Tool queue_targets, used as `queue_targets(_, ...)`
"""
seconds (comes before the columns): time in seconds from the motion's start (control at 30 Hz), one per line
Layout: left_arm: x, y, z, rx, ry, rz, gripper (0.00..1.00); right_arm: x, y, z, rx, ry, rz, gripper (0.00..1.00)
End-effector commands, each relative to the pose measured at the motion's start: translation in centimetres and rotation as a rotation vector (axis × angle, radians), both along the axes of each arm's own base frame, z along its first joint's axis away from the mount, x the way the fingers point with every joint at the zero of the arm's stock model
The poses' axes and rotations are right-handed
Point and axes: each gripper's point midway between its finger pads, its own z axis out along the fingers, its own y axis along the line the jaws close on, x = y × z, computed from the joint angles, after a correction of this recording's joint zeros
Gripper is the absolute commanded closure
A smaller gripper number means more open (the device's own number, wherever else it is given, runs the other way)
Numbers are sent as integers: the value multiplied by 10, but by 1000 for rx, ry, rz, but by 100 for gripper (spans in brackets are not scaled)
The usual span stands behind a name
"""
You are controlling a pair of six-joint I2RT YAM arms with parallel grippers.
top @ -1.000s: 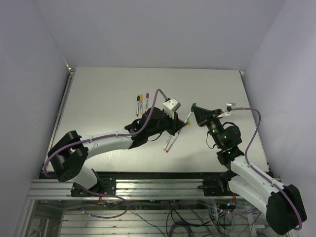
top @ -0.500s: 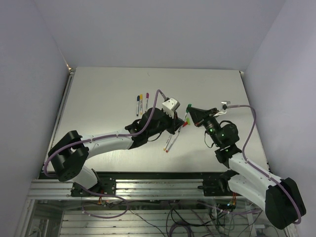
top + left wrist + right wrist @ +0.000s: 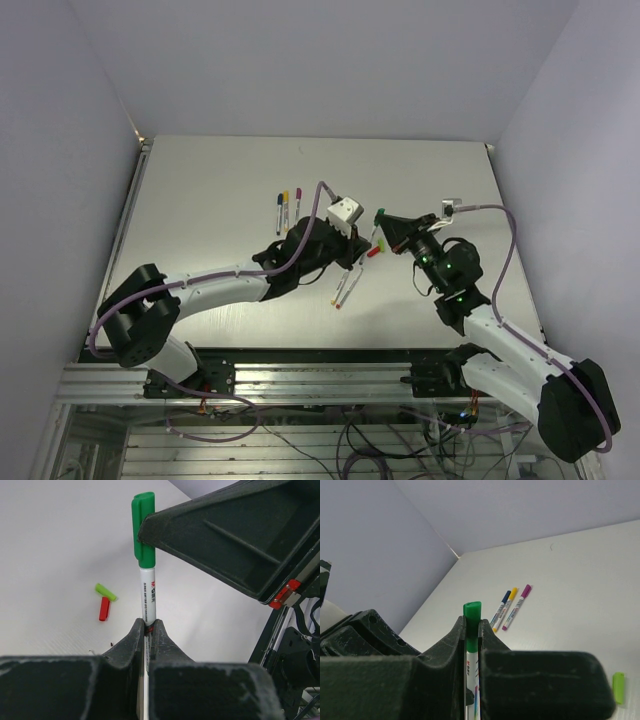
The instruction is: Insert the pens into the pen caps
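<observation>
My left gripper (image 3: 148, 624) is shut on the lower end of a white pen (image 3: 148, 597) and holds it above the table. My right gripper (image 3: 472, 620) is shut on a green pen cap (image 3: 472, 611). In the left wrist view the green cap (image 3: 143, 530) sits over the pen's top end. In the top view the left gripper (image 3: 357, 252) and the right gripper (image 3: 381, 217) are a small gap apart at mid-table. A loose red cap (image 3: 104, 608) and a lime-green cap (image 3: 106, 591) lie together on the table below.
Three capped pens, blue (image 3: 501, 606), yellow (image 3: 507, 607) and magenta (image 3: 517, 606), lie side by side at the back left (image 3: 288, 208). Two loose pens (image 3: 343, 288) lie just in front of the left gripper. The red cap also shows in the top view (image 3: 373, 253).
My right gripper has moved left with the green cap and met the pen held in my left gripper. The left gripper has barely moved.
</observation>
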Motion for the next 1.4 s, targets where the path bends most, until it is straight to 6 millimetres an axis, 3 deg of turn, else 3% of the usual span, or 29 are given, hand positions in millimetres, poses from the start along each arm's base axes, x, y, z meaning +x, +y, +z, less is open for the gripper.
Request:
queue_targets(0.0,22,-1,114,-298,-194,27,93,-12,17,-52,-138,149,89,100)
queue_targets(0.37,33,6,151,-378,-254,23,93,-15,28,-94,-220,262,99,100)
queue_targets(0.7,36,8,151,-380,-253,28,93,-12,32,-105,-269,298,92,100)
queue_targets(0.87,40,9,126,-311,-214,45,93,-1,30,-89,-251,272,47,100)
queue_targets(1.07,43,13,60,-189,-100,78,93,19,22,-49,-232,197,-52,100)
queue_targets(1.27,46,14,-4,-61,0,101,93,34,9,0,-210,102,-155,71)
queue_targets(1.37,54,18,-26,2,24,144,93,31,0,19,-189,63,-194,65)
